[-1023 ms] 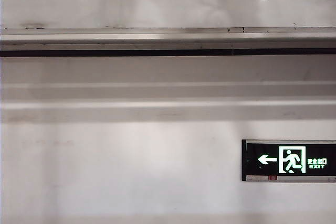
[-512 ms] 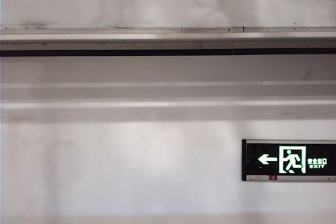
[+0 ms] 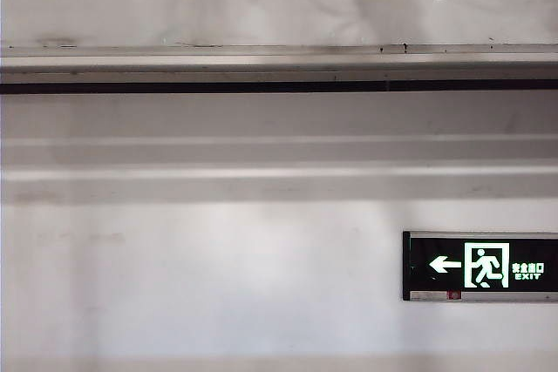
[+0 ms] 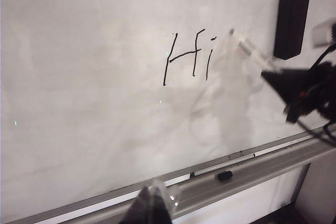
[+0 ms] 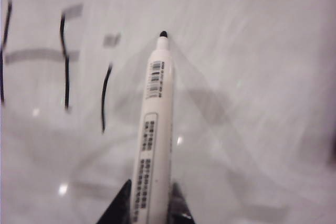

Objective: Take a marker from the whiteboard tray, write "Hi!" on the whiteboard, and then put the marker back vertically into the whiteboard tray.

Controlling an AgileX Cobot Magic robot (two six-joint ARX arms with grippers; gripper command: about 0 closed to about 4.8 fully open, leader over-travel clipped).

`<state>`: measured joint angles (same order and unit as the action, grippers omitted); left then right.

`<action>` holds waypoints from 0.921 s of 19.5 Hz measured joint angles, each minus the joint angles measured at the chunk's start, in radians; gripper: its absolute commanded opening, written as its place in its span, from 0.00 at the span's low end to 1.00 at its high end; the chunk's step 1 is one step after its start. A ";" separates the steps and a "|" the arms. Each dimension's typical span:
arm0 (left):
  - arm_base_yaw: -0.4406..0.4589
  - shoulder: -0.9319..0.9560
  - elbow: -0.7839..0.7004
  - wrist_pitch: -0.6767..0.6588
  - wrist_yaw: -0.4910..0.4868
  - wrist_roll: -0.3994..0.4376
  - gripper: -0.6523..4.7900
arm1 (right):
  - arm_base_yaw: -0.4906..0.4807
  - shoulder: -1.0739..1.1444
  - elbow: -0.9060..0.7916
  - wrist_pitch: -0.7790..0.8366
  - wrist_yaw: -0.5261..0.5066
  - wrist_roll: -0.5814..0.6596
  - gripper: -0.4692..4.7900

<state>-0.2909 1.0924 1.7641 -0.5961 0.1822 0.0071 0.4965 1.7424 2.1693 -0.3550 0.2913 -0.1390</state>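
Right end effector [image 5: 149, 203] is clamped on the marker [image 5: 152, 129], uncapped black tip aimed at the whiteboard [image 4: 89, 77] just beside the written "Hi" [image 4: 189, 56]. A black eraser [image 4: 291, 23] sits on the whiteboard beyond the lettering. Below the whiteboard, the whiteboard tray [image 4: 262, 169] carries a small black cap [image 4: 225, 175]. Left end effector [image 4: 153, 208] hangs near the whiteboard tray, jaws pressed together, empty.

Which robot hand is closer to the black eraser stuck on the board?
The right gripper, holding the marker, sits just beside the eraser. The left gripper is down by the whiteboard tray, much farther.
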 measured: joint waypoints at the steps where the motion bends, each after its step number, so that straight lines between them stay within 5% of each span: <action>1: 0.000 0.000 0.000 0.000 0.000 0.000 0.11 | 0.000 0.002 0.000 -0.013 0.000 0.000 0.08; 18: 0.000 0.000 0.000 -0.008 0.000 0.000 0.11 | 0.000 -0.001 0.000 -0.224 0.016 0.029 0.08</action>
<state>-0.2909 1.0924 1.7641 -0.6044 0.1825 0.0071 0.4969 1.7416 2.1696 -0.5785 0.3077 -0.1097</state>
